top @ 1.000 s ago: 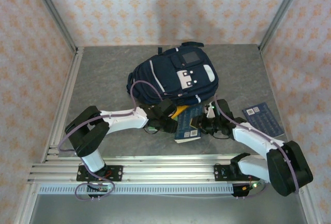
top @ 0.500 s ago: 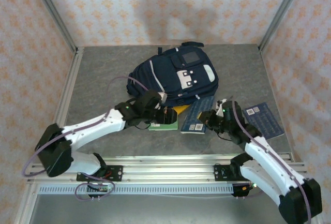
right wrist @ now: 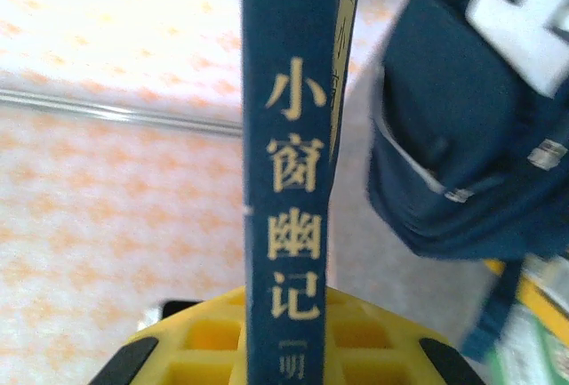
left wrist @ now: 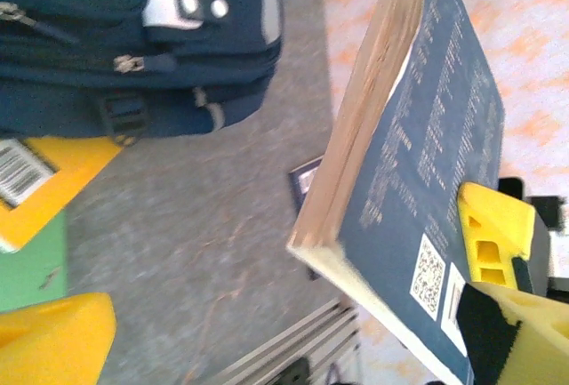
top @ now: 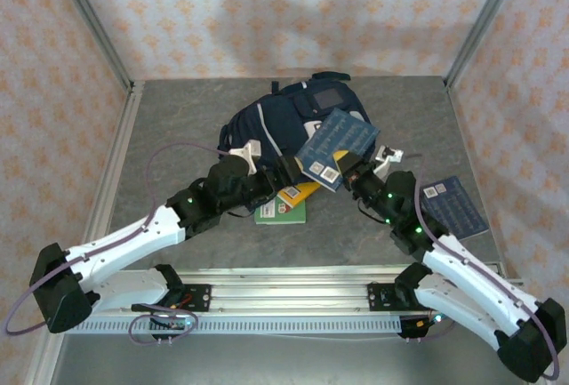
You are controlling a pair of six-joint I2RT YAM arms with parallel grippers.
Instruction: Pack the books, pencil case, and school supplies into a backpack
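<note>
The navy backpack lies at the middle back of the table, and its side is seen in the left wrist view and the right wrist view. My right gripper is shut on a dark blue book, held tilted in the air over the backpack's right side. My left gripper is open just left of that book, not touching it. An orange-yellow book and a green book lie flat in front of the backpack.
Another dark blue flat book with white labels lies on the table at the right. Patterned walls and metal posts close in the grey table. An aluminium rail runs along the near edge.
My right gripper has raised the dark blue book off the table and up over the backpack. My left gripper has opened, and its arm has stretched toward the backpack.
</note>
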